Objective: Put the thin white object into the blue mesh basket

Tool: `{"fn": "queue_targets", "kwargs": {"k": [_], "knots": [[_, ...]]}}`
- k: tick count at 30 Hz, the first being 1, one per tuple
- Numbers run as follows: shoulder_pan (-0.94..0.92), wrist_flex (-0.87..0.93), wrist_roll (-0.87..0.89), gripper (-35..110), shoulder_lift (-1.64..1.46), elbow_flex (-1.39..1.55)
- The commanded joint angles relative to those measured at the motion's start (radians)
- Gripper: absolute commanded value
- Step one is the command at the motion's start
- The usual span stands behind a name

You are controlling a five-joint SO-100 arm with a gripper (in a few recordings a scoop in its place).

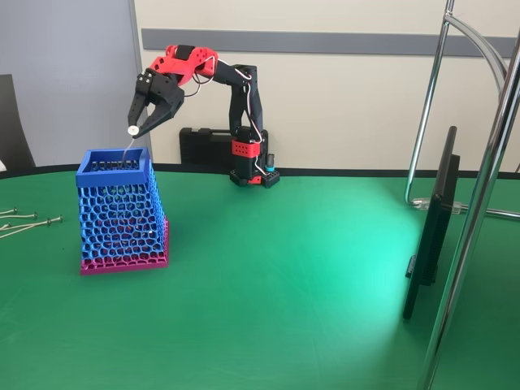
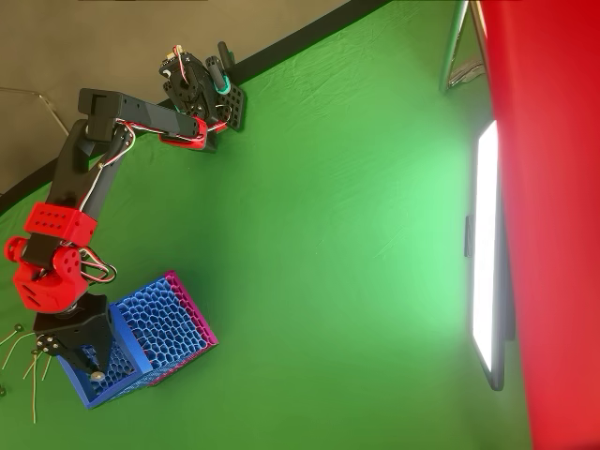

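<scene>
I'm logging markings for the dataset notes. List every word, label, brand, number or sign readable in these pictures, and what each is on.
None can be read.
The blue mesh basket, the black case behind the arm and the claw, slightly open at the thin white object, carry no legible marks.
The screen at the right is plain white glare in the overhead view.
</scene>
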State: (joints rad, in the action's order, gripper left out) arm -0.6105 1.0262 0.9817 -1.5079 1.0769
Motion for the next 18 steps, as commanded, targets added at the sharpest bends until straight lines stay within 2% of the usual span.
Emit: {"fn": "queue_targets", "kwargs": {"k": [1,7,12,18], "knots": [[-0.037,0.003,-0.014,26,-0.074,-0.015],[-0.091,-0.031,-0.057,28,-0.178,0.054],[-0.061,-0.106,-0.179,26,-0.321,0.192],[0.043,-0.112,-0.431,11,-0.503,0.374]]}}
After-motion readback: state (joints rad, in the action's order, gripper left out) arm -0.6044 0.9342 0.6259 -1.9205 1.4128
